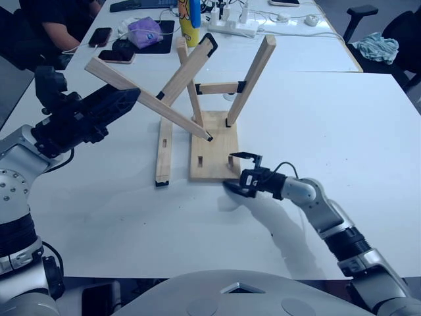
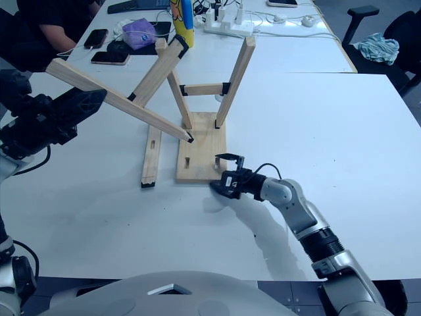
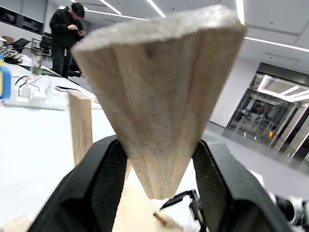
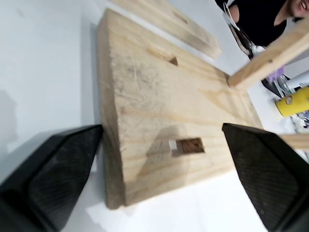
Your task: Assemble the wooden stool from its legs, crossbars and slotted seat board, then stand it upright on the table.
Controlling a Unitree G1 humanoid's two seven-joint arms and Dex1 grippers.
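The slotted seat board [image 1: 212, 153] lies flat on the white table. Two legs [image 1: 251, 78] joined by a crossbar [image 1: 220, 87] stand tilted in it, and a second crossbar is joined to the leg my left gripper holds. My left gripper [image 1: 129, 99] is shut on another leg [image 1: 172, 116], held slanting with its lower black-tipped end hovering above the board. In the left wrist view that leg [image 3: 159, 96] sits between the pads [image 3: 107, 186]. My right gripper [image 1: 239, 172] is open, straddling the board's near right corner [image 4: 145, 145] beside a slot [image 4: 189, 145]. One loose leg [image 1: 164, 153] lies left of the board.
At the back stand a yellow bottle [image 1: 189, 16], a power strip [image 1: 231, 27], phones [image 1: 117, 56] and a purple bundle [image 1: 145, 29]. A person sits at the far left corner. A chair [image 1: 368, 13] and a cloth [image 1: 378, 46] are at the back right.
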